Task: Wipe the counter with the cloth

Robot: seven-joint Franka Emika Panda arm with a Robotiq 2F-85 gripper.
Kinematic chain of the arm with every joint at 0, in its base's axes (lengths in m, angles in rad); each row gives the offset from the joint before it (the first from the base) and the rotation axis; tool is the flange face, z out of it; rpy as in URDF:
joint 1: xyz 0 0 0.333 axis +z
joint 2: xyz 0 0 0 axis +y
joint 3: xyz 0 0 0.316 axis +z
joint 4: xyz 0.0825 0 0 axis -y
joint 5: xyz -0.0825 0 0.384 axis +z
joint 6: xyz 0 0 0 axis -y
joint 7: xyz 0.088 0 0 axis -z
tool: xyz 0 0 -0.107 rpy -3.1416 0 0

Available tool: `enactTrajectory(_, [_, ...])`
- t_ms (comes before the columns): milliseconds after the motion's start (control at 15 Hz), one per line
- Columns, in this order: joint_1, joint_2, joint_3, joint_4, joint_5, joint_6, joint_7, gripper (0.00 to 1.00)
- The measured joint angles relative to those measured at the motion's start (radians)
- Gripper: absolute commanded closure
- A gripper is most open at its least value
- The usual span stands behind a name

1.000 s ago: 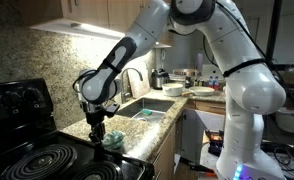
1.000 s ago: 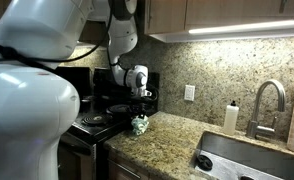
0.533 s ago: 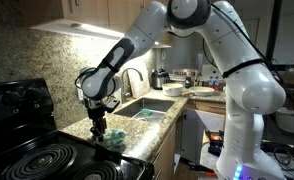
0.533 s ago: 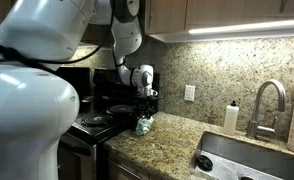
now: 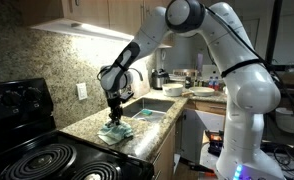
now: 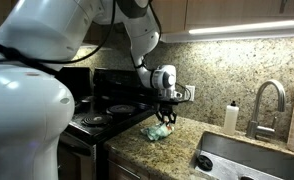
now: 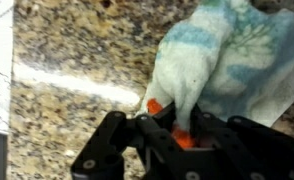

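Observation:
A white and teal cloth (image 5: 115,131) lies spread on the speckled granite counter (image 5: 152,123) between the stove and the sink. It also shows in the other exterior view (image 6: 157,131) and in the wrist view (image 7: 222,55). My gripper (image 5: 115,118) stands upright over it, shut on a pinched fold of the cloth. It is also seen in an exterior view (image 6: 167,112). In the wrist view the black jaws of my gripper (image 7: 177,128) close on the cloth, with orange showing between them.
A black stove (image 5: 32,150) sits at one end of the counter, a sink (image 5: 149,106) with a faucet (image 6: 267,100) at the other. A soap bottle (image 6: 230,117) stands by the faucet. A wall outlet (image 6: 188,93) is behind the gripper.
My gripper has dragged the cloth along the counter away from the stove toward the sink, and the cloth now lies flatter and more spread out.

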State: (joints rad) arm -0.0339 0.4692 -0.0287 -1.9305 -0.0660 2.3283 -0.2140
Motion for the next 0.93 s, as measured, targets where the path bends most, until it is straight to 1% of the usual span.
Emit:
enactTrajectory(200, [-0.031, 0.0, -0.041, 0.0, -0.01, -0.002, 0.0, 0.92])
enactTrajectory(533, [-0.057, -0.001, -0.101, -0.015, -0.028, -0.006, 0.009, 0.92])
enactTrajectory(733, [-0.061, -0.013, -0.135, -0.051, -0.034, -0.006, 0.039, 0.92])
enactTrajectory(933, [-0.065, -0.057, -0.154, -0.127, -0.037, -0.005, 0.077, 0.92])
